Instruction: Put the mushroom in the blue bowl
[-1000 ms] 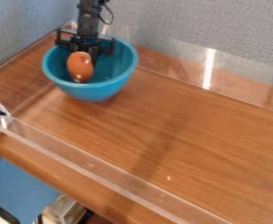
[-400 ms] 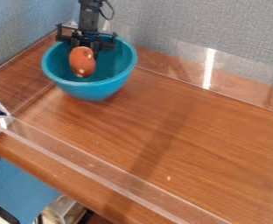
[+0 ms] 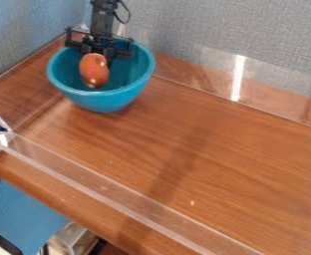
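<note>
The blue bowl (image 3: 119, 98) stands at the far left corner of the wooden table. Inside it, tilted over the bowl's hollow, is the mushroom (image 3: 93, 70), its orange-brown cap facing the camera. The stem is hidden behind the cap. My black gripper (image 3: 100, 56) reaches down from above over the bowl's far rim. Its jaws are shut on the upper end of the mushroom, and I cannot tell whether the mushroom touches the bowl's floor.
Clear acrylic walls fence the wooden table (image 3: 205, 139): a low one along the front (image 3: 119, 199), one on the left (image 3: 12, 85) and a taller panel at the back right (image 3: 271, 85). A grey fabric wall rises behind the bowl.
</note>
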Tool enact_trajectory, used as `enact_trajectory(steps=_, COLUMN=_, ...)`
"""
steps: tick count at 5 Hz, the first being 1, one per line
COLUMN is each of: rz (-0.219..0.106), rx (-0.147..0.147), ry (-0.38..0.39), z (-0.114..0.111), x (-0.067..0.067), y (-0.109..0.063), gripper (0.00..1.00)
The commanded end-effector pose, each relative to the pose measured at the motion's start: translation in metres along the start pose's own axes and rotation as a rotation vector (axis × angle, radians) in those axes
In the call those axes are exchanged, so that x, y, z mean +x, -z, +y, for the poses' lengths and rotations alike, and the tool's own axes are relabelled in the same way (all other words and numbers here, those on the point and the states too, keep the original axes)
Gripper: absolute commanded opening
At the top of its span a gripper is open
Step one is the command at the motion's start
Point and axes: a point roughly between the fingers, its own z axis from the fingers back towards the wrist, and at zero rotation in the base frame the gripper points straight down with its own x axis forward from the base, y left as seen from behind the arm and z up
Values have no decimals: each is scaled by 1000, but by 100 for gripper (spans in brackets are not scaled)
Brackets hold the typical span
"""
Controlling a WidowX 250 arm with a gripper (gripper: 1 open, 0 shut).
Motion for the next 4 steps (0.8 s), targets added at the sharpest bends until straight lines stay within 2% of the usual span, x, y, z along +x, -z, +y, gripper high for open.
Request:
enact_trajectory(steps=1, rz=-58, rx=-10, ry=-22, z=-5, x=5, y=-23, gripper=0)
enact_trajectory(steps=2, rz=-51, rx=-8, ry=-26, z=-16, x=6, y=-24, gripper=0)
enact_trajectory(steps=4, rz=-29, rx=-6, ry=-75, z=-7, x=-8, y=2, gripper=0)
